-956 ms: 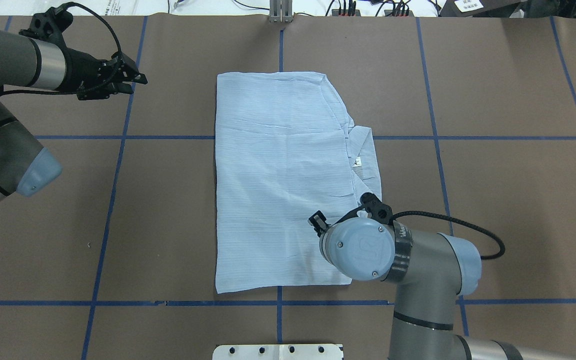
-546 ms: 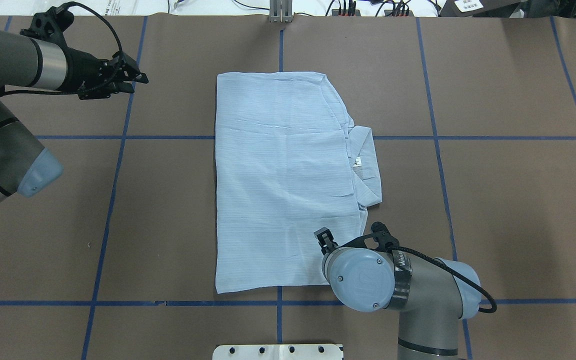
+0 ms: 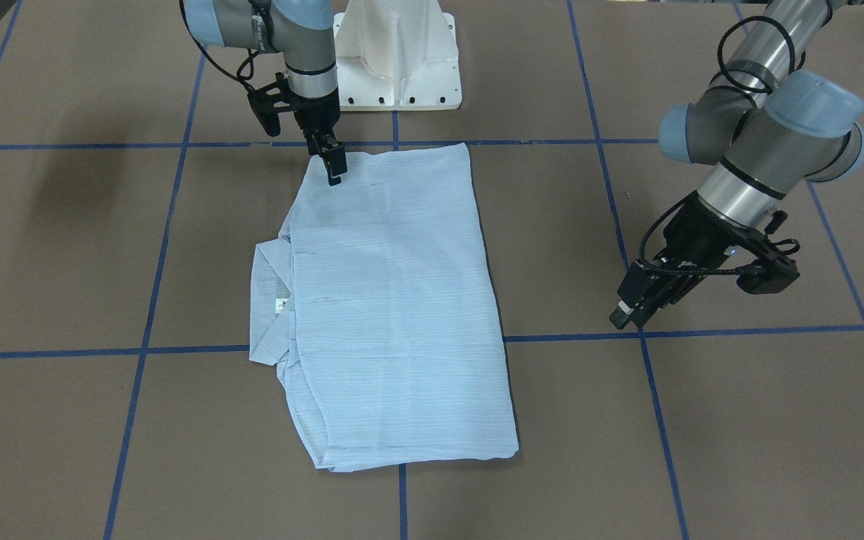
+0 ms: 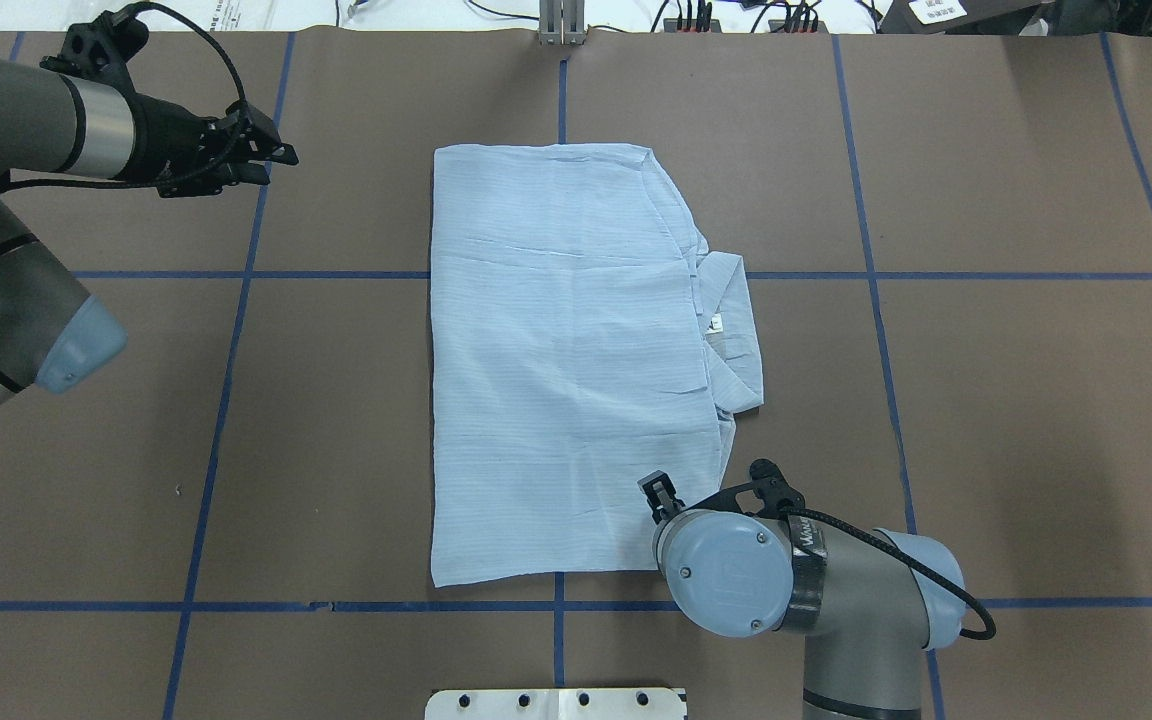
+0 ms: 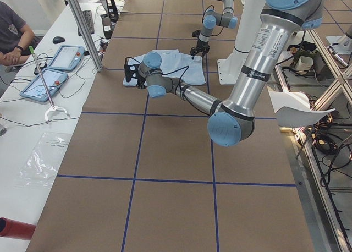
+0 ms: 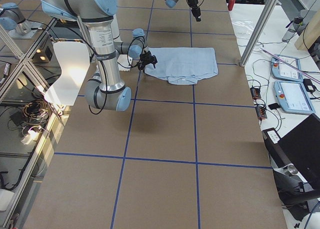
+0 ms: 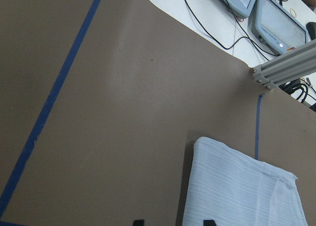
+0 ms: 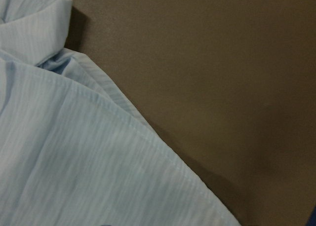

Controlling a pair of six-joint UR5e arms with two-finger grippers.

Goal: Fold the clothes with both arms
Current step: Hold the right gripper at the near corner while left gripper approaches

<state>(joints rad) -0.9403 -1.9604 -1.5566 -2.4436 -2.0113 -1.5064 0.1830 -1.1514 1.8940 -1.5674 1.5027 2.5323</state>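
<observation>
The light-blue striped shirt (image 4: pixel 566 370) lies folded into a flat rectangle mid-table, its collar (image 4: pixel 731 320) and white tag (image 3: pixel 280 304) sticking out on my right side. My right gripper (image 3: pixel 334 169) points straight down just over the shirt's corner nearest my base. Its fingers look apart and hold nothing. In the overhead view my own wrist hides it. The right wrist view shows the shirt's hem (image 8: pixel 74 162) close up. My left gripper (image 4: pixel 276 160) is open and empty, hovering over bare table far left of the shirt, whose far corner (image 7: pixel 237 191) shows in the left wrist view.
The white pedestal base (image 3: pixel 398 60) stands just behind the shirt's near edge. Blue tape lines (image 4: pixel 236 275) grid the brown table. An aluminium post (image 4: pixel 561 20) stands at the far edge. Tablets (image 5: pixel 55 59) and a seated person (image 5: pixel 11 32) are beyond it.
My right arm has drawn back toward my base along the shirt's right edge, from beside the collar to the near corner. The shirt has not moved. The left arm barely shifted.
</observation>
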